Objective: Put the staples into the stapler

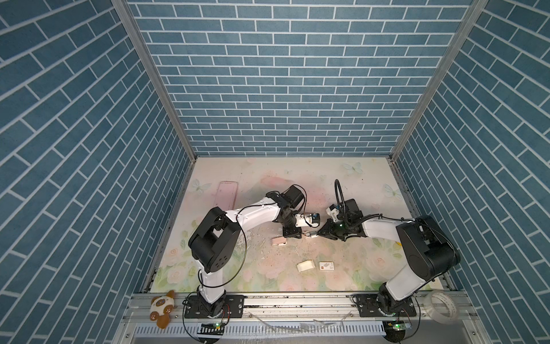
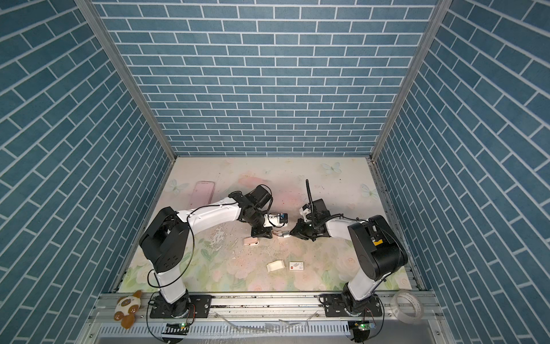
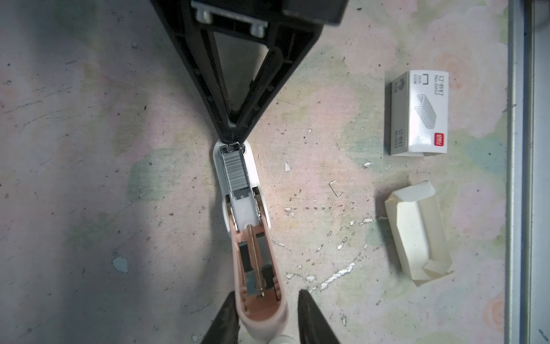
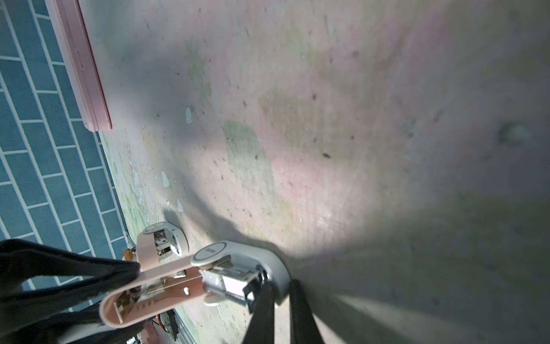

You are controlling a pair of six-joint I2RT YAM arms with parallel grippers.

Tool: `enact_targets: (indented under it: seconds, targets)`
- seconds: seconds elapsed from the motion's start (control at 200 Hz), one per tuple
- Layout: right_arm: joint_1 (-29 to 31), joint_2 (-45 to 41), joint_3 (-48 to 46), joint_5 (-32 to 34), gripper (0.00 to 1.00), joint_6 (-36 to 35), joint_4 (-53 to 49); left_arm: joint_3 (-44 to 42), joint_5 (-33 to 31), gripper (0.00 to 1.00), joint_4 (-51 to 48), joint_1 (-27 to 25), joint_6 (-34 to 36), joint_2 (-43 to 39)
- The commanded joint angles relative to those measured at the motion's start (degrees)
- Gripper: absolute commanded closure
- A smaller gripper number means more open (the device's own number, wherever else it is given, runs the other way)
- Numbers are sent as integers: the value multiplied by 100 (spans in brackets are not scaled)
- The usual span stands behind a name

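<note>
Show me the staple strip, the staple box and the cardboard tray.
staple strip (image 3: 235, 172), left wrist view, middle of its top
staple box (image 3: 427, 111), left wrist view, printed top face
cardboard tray (image 3: 416, 229), left wrist view, its inside floor

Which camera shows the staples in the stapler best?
Left wrist: it looks straight into the open stapler, staples showing as a ribbed strip. Right wrist shows only the metal channel side-on; in both top views, a silvery speck.

Probably a robotics lab cell: blue brick-print wall panels (image 1: 297, 74) on silver aluminium posts (image 1: 156, 83) enclose a worn floral-print tabletop (image 1: 268, 178), a slotted aluminium rail (image 1: 297, 300) along its near edge.
</note>
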Motion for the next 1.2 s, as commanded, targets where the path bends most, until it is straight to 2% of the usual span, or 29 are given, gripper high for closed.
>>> enact_targets:
  seconds: [0.0, 0.5, 0.755, 0.835, 1.19]
  targets:
    - [33, 70, 190, 46, 88, -270, -205, -8, -30, 67, -16, -10, 11, -112]
    - [52, 235, 330, 37, 88, -376, -304, 54, -60, 71, -32, -6, 11, -83]
    - [100, 375, 310, 37, 93, -401, -313, 215, 40, 73, -99, -12, -40, -14]
    - [118, 398, 301, 63, 96, -403, -304, 276, 73, 73, -102, -11, -84, 24]
    - [170, 385, 271, 107, 96, -363, -246, 427, 209, 70, -94, -28, -209, 173]
